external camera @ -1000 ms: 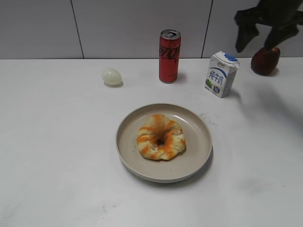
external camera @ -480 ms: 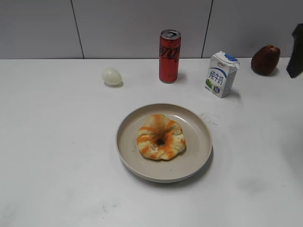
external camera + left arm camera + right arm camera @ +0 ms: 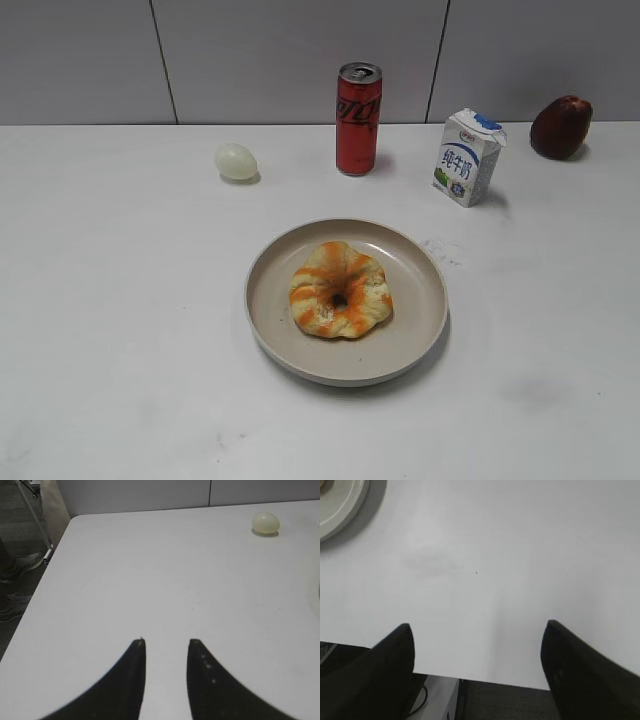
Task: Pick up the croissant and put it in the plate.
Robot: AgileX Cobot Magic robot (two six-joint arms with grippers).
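The croissant (image 3: 340, 290), a pale yellow ring with orange stripes, lies in the middle of the beige plate (image 3: 412, 330) at the table's centre. Neither gripper shows in the exterior view. In the left wrist view my left gripper (image 3: 166, 642) is open and empty over bare white table, its jaws a small gap apart. In the right wrist view my right gripper (image 3: 478, 627) is wide open and empty above the table's front edge, with the plate's rim (image 3: 347, 507) at the top left.
A pale egg (image 3: 236, 161) lies at the back left and also shows in the left wrist view (image 3: 265, 523). A red can (image 3: 358, 119), a milk carton (image 3: 468, 156) and a dark red fruit (image 3: 560, 127) stand along the back. The table's left edge (image 3: 35, 595) drops to the floor.
The right arm, seen at the upper right over the dark red fruit a second ago, has drawn off to the right and out of the exterior view. Croissant and plate have not moved.
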